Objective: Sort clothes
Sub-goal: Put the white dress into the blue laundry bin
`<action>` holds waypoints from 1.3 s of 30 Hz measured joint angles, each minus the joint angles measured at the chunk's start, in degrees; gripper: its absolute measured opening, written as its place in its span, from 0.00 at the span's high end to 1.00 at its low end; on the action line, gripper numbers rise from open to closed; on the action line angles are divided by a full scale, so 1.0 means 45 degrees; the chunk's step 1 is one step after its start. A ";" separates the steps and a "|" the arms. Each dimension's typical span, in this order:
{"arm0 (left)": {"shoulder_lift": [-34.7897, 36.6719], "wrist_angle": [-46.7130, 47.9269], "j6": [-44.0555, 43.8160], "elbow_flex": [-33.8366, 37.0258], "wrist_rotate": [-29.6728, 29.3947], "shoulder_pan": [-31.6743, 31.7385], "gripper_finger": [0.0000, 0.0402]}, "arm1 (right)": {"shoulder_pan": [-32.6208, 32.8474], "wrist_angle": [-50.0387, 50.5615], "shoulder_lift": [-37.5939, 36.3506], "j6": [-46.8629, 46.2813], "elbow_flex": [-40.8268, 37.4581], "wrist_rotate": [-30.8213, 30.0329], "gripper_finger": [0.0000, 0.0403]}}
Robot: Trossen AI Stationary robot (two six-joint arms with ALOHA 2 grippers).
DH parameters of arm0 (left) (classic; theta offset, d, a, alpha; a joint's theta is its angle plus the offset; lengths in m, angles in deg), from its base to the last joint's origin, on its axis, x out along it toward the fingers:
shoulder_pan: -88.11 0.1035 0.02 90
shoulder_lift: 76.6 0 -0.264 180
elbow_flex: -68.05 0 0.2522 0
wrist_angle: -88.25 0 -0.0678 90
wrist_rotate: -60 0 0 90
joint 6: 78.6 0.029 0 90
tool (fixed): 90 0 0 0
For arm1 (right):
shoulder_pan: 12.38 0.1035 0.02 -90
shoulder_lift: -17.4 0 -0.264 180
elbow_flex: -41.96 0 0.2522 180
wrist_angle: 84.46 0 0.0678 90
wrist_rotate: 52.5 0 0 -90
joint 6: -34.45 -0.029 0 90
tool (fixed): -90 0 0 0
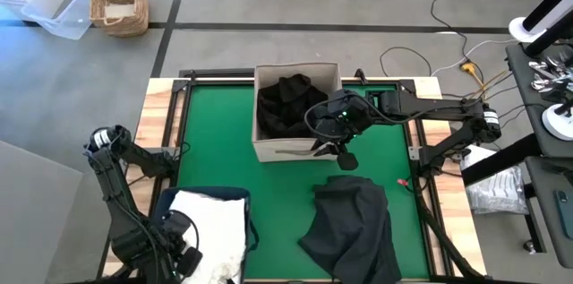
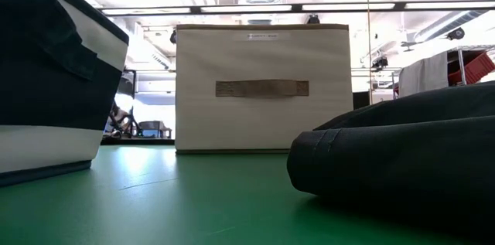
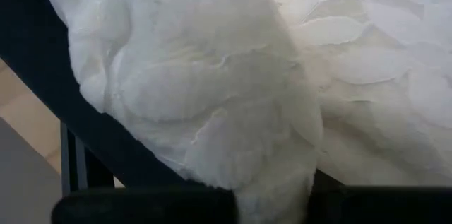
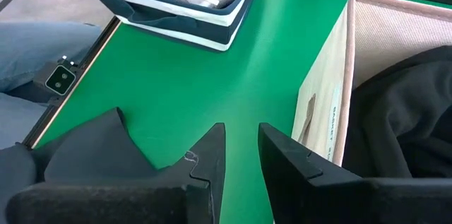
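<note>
Covering most of the view from above is a green table [image 1: 215,141] with a wood edge. On it sit three big things.

Nearest the front lies a dark grey garment [image 1: 354,228], flat and crumpled on the green. From table height it shows as a thick dark fold [image 2: 402,152] on the right side.

At the back stands a beige box [image 1: 295,109] with black clothes [image 1: 288,105] piled inside. Its front has a small strap handle [image 2: 261,88] and a little label.

At the front left sits a navy bin [image 1: 210,230] with a white band. White clothes [image 1: 215,230] fill it — so whites are in the bin, darks are in the box, and the grey one is still out on the table.

The right arm reaches in from the right side. Its claw, the right gripper [image 4: 241,155], hangs in the air just past the front of the box, between the box and the grey garment. Its fingers [image 4: 212,153] are a little apart and hold nothing (only green table shows in the gap).

The left arm is folded at the front left. The left gripper [image 1: 183,262] sits right over the bin, pressed together, with the white clothes [image 3: 233,75] close in front of it.
</note>
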 joint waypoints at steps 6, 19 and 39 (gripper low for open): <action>0.0000 0.1021 -0.1053 0.0000 0.1166 0.0207 0.98 | 0.0000 0.0000 0.0000 0.0011 0.0000 0.0000 0.80; 0.0000 0.1792 -0.1321 0.0005 0.0651 0.0259 0.89 | 0.0000 0.0000 0.0000 0.0223 -0.0001 0.0000 0.84; 0.0015 0.2448 -0.1312 -0.0563 0.0568 0.0265 0.40 | -0.0001 0.0005 0.0000 0.0228 -0.0001 0.0000 0.81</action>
